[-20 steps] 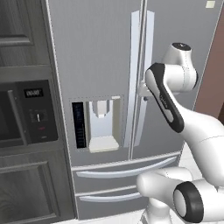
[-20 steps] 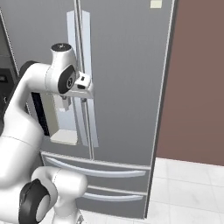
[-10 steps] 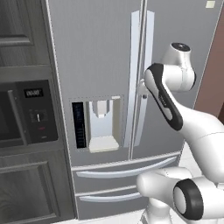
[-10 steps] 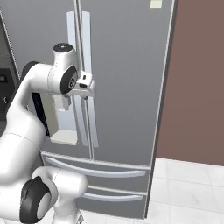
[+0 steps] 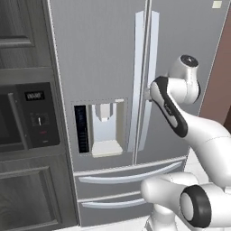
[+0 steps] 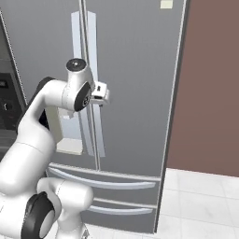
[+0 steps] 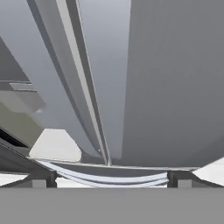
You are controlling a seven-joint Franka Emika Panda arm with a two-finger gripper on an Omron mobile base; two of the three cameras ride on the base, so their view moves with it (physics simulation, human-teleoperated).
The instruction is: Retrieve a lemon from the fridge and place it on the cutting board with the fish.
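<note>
the fridge [image 5: 113, 67] stands tall, doors shut; the hand [image 6: 103, 95], fingers spread wide and empty, sits against its right door's vertical handle [image 6: 91, 84].

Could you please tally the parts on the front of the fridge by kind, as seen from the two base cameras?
Upper doors: 2, left and right
Long vertical handles: 2, left and right
Water dispenser: 1
Lower drawers: 2, upper and lower
Total: 7
</note>
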